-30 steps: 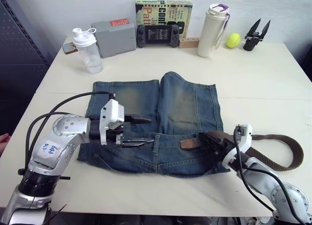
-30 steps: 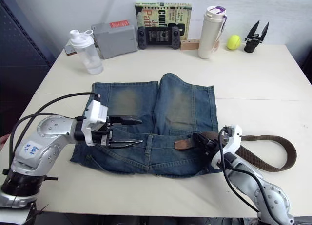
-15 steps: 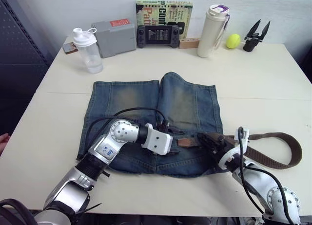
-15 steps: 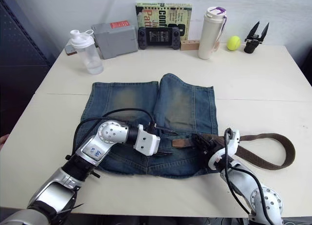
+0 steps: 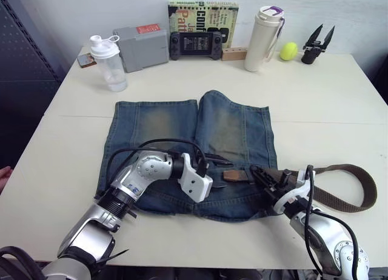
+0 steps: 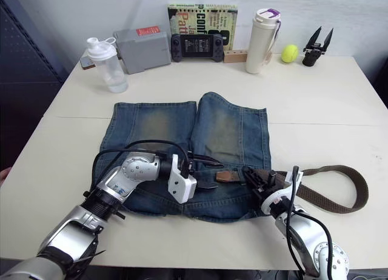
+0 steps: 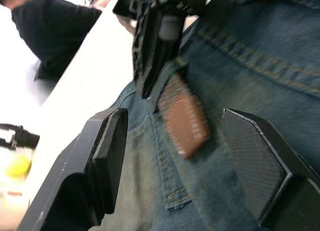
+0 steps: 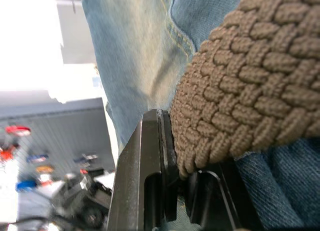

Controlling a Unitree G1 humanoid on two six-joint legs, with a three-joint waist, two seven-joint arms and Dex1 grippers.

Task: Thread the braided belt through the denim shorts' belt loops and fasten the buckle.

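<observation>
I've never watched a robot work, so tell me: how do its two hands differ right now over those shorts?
The left hand is open, its fingers spread either side of the braided belt's brown tip without touching it; the right hand is shut on the braided belt. The left hand sits over the middle of the denim shorts, the right hand at their right edge. Both lie low along the waistband.

Shaker bottle (image 5: 107, 63), grey box (image 5: 141, 46), tumbler (image 5: 262, 37), tennis ball (image 5: 289, 50)
</observation>
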